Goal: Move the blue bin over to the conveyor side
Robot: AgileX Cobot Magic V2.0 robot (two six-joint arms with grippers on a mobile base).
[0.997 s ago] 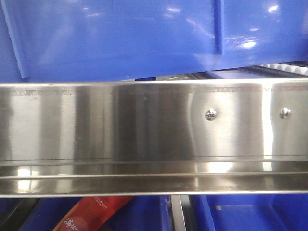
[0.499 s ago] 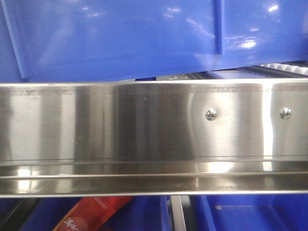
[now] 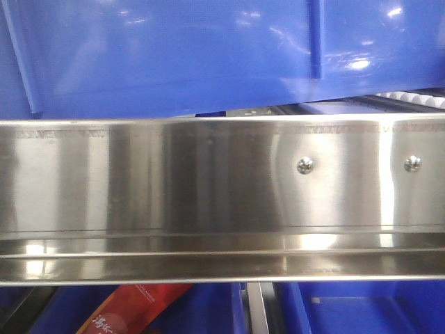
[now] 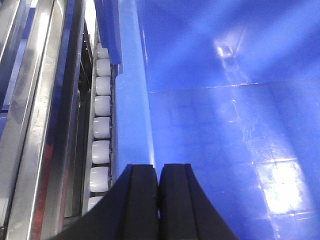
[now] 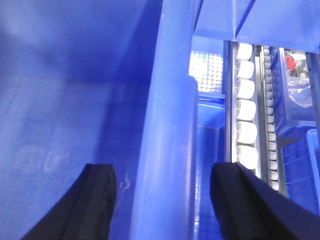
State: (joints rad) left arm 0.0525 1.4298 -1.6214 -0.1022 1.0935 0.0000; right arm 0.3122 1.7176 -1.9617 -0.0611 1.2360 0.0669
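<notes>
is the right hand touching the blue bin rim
Apart. The right wrist view shows the right hand open, one finger on each side of the rim of the blue bin, with a visible gap beside each.

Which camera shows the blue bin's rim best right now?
Right wrist: the glossy blue plastic bin's thick rim runs lengthwise between the open right gripper's fingers. Left wrist shows its edge; front shows only outer wall.
</notes>
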